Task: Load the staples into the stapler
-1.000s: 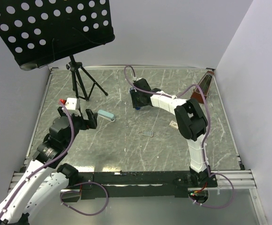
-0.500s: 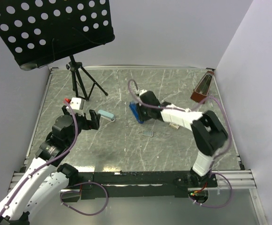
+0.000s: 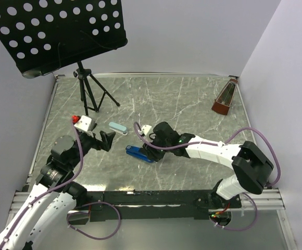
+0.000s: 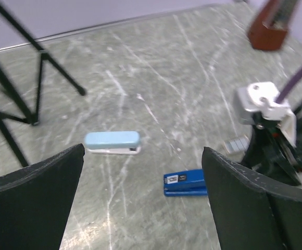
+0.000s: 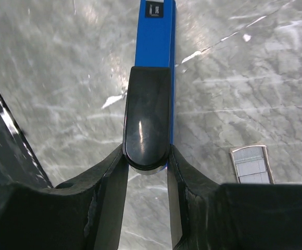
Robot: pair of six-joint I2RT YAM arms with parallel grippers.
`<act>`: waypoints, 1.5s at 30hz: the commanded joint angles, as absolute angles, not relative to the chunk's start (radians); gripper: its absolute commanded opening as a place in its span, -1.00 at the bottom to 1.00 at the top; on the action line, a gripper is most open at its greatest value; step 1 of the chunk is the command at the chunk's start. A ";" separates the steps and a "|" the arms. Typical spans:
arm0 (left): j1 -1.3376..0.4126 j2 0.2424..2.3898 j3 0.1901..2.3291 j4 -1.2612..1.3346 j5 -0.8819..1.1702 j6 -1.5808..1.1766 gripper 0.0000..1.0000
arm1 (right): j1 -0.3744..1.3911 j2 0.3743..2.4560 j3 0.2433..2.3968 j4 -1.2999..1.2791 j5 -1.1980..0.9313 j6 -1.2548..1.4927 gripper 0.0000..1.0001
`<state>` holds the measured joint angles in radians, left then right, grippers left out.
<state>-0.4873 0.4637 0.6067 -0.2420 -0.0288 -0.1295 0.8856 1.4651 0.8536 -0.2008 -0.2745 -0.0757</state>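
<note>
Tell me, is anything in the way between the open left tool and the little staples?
Yes. The blue stapler lies on the table between the left tool and the staples, and the right tool, shut on it, sits right next to them.

Grey marbled table [image 3: 192, 104], scratched. Dark blue stapler [image 5: 156, 36] lies flat on it, black rear end btwn fingers of R pincer [image 5: 147, 153], front pointing away. Small tray of staples [image 5: 251, 165] just beside R pincer, on its R in wrist view. Pale blue stapler-like obj [image 4: 112, 140] near, ahead of L pincer [image 4: 143, 153]. Tripod [image 3: 88, 96] feet beyond L pincer. Brown metronome [image 3: 224, 99] in far corner, well apart from both.
</note>
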 commanded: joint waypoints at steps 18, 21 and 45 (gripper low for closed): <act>-0.486 0.666 0.597 -0.167 0.519 0.061 0.99 | 0.884 1.358 0.784 -0.183 -0.331 -0.135 0.48; -0.491 0.673 0.597 -0.167 0.506 0.084 0.99 | 0.884 1.260 0.738 -0.150 -0.302 -0.101 0.75; -0.818 1.399 1.034 -0.525 0.552 0.646 0.92 | 0.811 0.454 0.173 0.408 0.203 -0.002 0.99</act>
<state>-0.8104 1.3109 0.9463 -0.4591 0.4797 0.5457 0.8108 0.4919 0.1745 0.3092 0.1654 0.0093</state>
